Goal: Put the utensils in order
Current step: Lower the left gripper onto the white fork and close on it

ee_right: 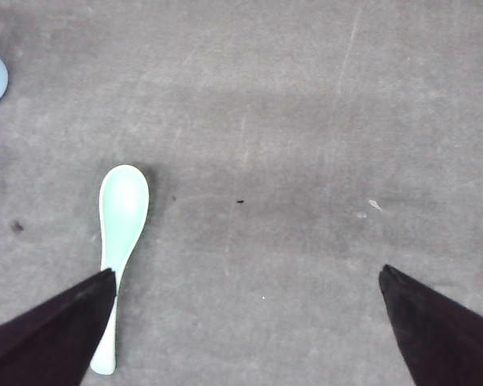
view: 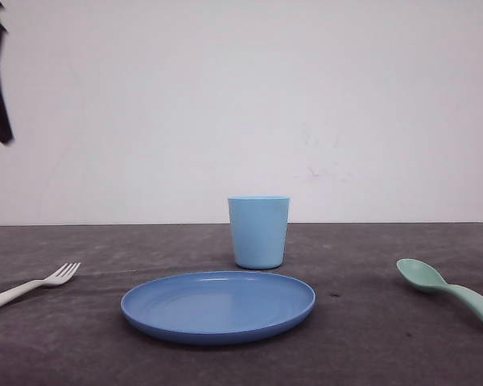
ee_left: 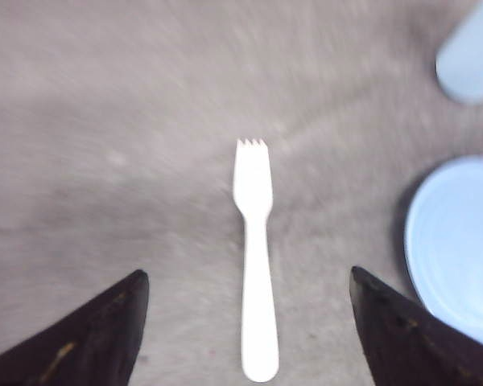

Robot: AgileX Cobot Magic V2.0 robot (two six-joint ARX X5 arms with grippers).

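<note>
White plastic fork (view: 32,284) lies flat near the table's (view: 370,338) left edge and the mint-green spoon (view: 447,291) near its right edge in the front view, plate (view: 217,304) and cup (view: 258,232) between them. From the left wrist, the wide-open, empty left end effector (ee_left: 249,322) straddles the thin handle, which could skid from a shallow pinch. From the right wrist, the open, empty right end effector (ee_right: 249,322) sits off-centre, spoon by one finger, risking a knock.
</note>
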